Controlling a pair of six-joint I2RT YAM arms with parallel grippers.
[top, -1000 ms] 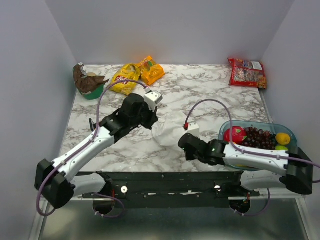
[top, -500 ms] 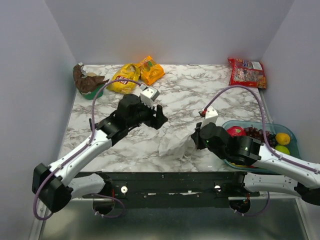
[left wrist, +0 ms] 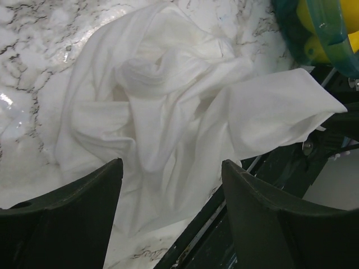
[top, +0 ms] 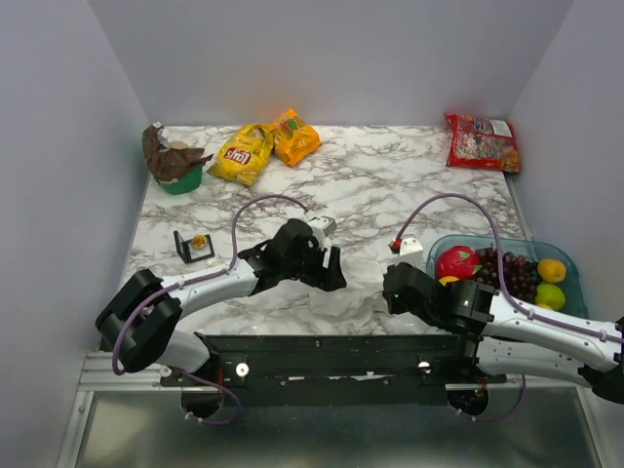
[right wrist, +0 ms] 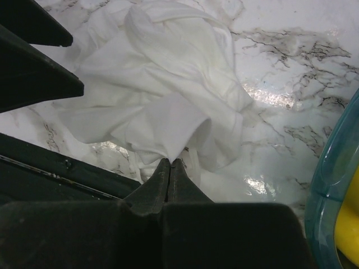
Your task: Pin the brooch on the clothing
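The clothing is a crumpled white garment lying at the table's near edge, one corner held up in my right gripper. My right gripper is shut, pinching a fold of the clothing at its tips; from above it sits at the garment's right side. My left gripper stands open just above the clothing, holding nothing, at the garment's upper left. The brooch, a tiny gold disc, rests against a small black square frame far to the left.
A teal bin of fruit stands behind the right arm, its rim close by. At the back lie a yellow chip bag, an orange bag, a red bag and a green bowl. A black rail runs along the near edge.
The left gripper opened and swung toward the near edge. The right gripper, still shut, pulled the clothing a little to the right. The brooch and frame came into view.
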